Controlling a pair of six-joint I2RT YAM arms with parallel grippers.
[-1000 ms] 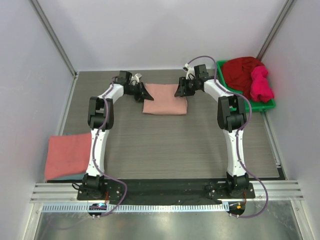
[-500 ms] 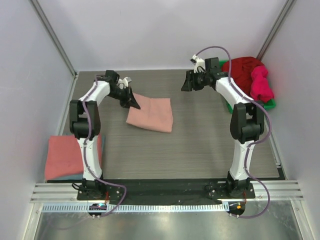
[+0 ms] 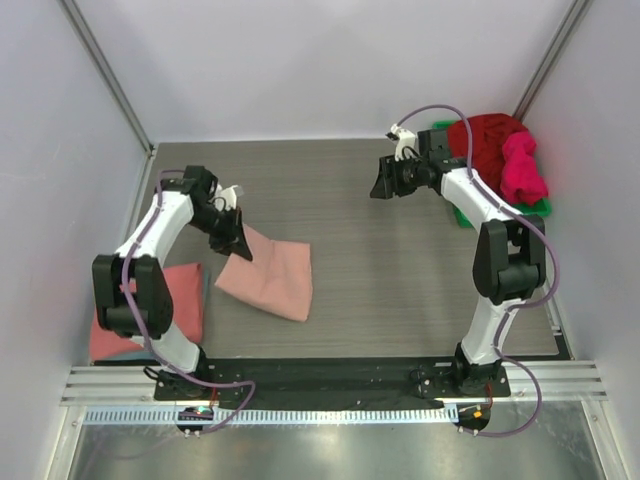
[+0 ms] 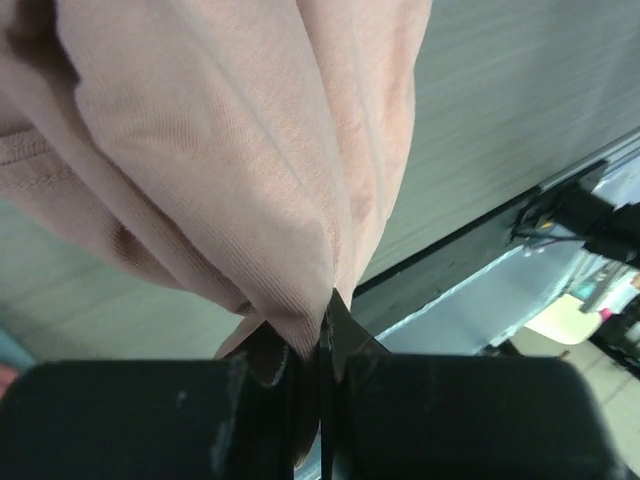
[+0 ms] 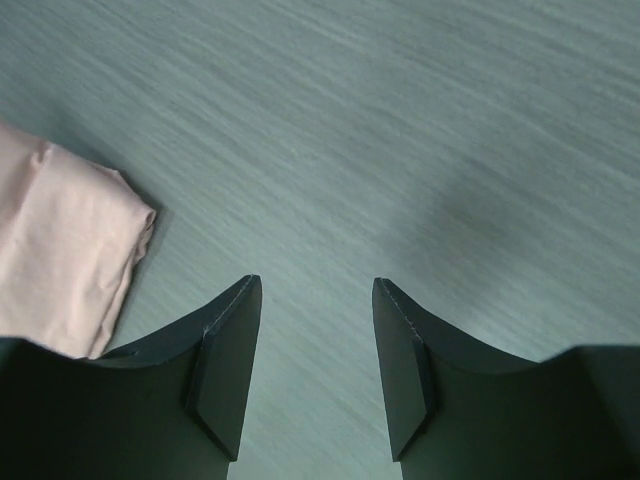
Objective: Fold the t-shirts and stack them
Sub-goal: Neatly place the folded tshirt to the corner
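Grey wood-grain table (image 3: 400,280) holds one coral-red tee (image 3: 186,305) folded at my left near corner, and beside it the folded pale pink tee (image 3: 270,285), its left edge pinched tight in my left gripper (image 3: 236,243), not yet stacked. My right gripper (image 3: 383,183) hangs parted and empty near the green bin (image 3: 530,208) (dark red tee (image 3: 485,140) and magenta tee (image 3: 522,170) wait there unfolded); my left arm (image 3: 150,235) overhangs the coral-red tee.

Left arm (image 3: 160,215) folded out to the left, left gripper (image 3: 238,243) pinched closed on the pale pink t-shirt (image 3: 272,280), right arm (image 3: 478,205) extended far-side, right gripper (image 3: 382,185) pointing leftward, jaws parted, holding nothing.
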